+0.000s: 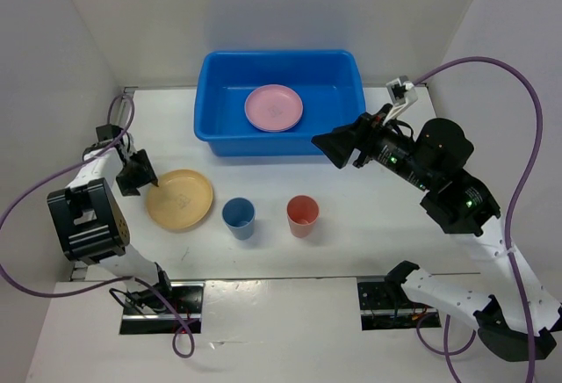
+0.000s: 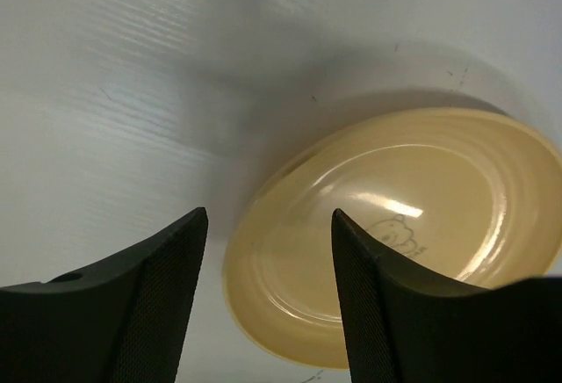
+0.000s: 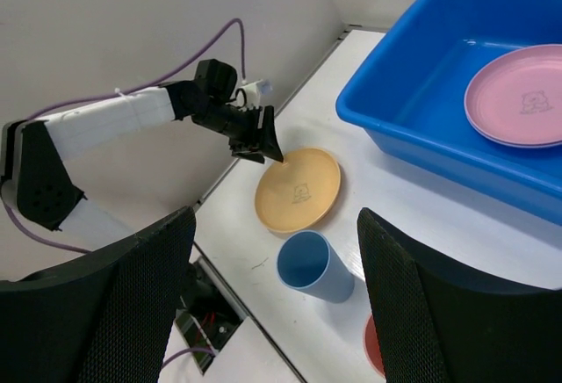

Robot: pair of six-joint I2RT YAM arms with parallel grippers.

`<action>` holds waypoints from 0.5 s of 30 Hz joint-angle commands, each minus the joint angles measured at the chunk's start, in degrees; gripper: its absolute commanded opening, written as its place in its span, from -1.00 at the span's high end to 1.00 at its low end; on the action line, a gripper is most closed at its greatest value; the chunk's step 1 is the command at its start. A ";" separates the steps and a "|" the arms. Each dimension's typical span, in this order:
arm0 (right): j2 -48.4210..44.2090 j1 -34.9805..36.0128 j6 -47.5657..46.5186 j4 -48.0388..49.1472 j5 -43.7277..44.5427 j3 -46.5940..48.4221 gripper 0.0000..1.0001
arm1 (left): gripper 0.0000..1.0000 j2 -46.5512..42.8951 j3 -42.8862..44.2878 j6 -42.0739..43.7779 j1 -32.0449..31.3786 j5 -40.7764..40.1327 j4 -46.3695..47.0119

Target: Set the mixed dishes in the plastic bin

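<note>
The blue bin (image 1: 263, 144) stands at the back centre with the pink plate (image 1: 273, 107) lying in it. The yellow-orange plate (image 1: 180, 198), the blue cup (image 1: 238, 217) and the coral red cup (image 1: 302, 215) sit on the table in front. The lilac plate is out of view. My left gripper (image 1: 140, 177) is open at the yellow plate's left rim; in the left wrist view its jaws (image 2: 268, 216) straddle the plate's edge (image 2: 404, 225). My right gripper (image 1: 329, 148) is open and empty, in the air before the bin.
White walls close in the table on the left, back and right. The left arm's base (image 1: 187, 299) stands next to the yellow plate. Purple cables (image 1: 518, 163) loop at both sides. Two floor plates (image 1: 391, 302) lie at the near edge.
</note>
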 commanded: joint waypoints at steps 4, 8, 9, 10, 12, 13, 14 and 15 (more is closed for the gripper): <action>0.22 0.53 -2.24 4.01 -0.55 1.78 -0.59 | -0.25 4.93 0.16 6.08 0.30 2.44 0.80; 0.22 0.53 -2.24 4.01 -0.02 1.78 -0.59 | -0.22 8.62 0.69 6.09 0.30 3.59 0.80; 0.22 0.53 -2.24 4.01 -0.02 1.78 -0.59 | -0.19 9.15 1.21 6.61 0.30 3.59 0.80; 0.22 0.53 -2.24 4.01 -0.02 1.78 -0.59 | -0.14 9.68 1.22 6.62 0.30 4.20 0.80; 0.22 0.53 -2.24 4.01 -0.02 1.78 -0.59 | 0.02 11.61 2.00 6.62 0.30 4.90 0.80; 0.22 0.53 -2.24 4.01 0.50 1.78 -0.59 | 0.19 12.75 2.53 7.14 0.30 5.51 0.02; 0.22 0.53 -2.24 4.01 0.50 1.78 -0.59 | 0.29 12.76 2.53 7.15 0.30 5.52 0.01; 0.22 0.53 -2.24 4.01 0.50 1.78 -0.59 | 0.38 13.63 2.53 7.15 0.30 6.04 -0.77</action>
